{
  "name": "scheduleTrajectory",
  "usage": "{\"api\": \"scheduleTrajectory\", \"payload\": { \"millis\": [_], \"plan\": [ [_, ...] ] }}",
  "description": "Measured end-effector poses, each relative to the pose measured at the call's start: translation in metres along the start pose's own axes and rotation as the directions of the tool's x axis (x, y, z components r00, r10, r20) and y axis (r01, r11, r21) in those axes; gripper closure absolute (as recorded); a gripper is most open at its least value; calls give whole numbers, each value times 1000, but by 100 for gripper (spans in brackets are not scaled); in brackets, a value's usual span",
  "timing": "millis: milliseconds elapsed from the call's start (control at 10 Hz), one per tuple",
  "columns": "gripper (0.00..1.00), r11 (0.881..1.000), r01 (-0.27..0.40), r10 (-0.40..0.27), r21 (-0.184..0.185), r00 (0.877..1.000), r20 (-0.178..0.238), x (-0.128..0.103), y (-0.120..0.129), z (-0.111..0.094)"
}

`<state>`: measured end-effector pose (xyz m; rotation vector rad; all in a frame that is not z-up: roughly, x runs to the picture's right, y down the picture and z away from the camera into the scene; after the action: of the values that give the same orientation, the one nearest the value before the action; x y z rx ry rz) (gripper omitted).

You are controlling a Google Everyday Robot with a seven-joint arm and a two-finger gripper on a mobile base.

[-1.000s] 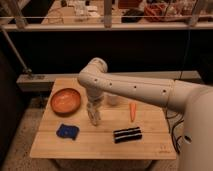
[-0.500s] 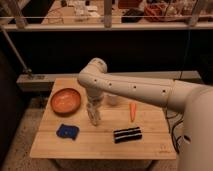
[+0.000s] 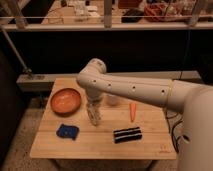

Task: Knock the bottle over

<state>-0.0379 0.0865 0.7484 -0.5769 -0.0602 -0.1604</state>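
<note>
Gripper (image 3: 93,109) low over mid-table, hung straight down off the bent arm (image 3: 131,90), right at the bottle (image 3: 95,119); pressed together; cannot tell whether touching the bottle or just beside it. Bottle upright on the table (image 3: 150,148), between the orange bowl (image 3: 65,100) on one side and the carrot (image 3: 132,111) on the other, behind the gripper. Low vertical pose probably chosen to get level with the bottle body for a sideways shove, not a lift. Slender, tall, light-looking, so likely to tip from a small push high up; a push near the base more likely just to slide it. Open board in front, toward the blue cloth-like thing (image 3: 67,131) and the black striped item (image 3: 127,134), both well apart, so room to fall there; bowl nearer, some risk of clipping it on a wide swing. Task judged not yet done: bottle not down
</note>
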Motion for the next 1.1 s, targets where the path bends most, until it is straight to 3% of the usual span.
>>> {"api": "scheduleTrajectory", "payload": {
  "millis": [1100],
  "plan": [
    [98, 1000, -26, 26, 6, 1000, -12, -5, 3, 2]
  ]
}}
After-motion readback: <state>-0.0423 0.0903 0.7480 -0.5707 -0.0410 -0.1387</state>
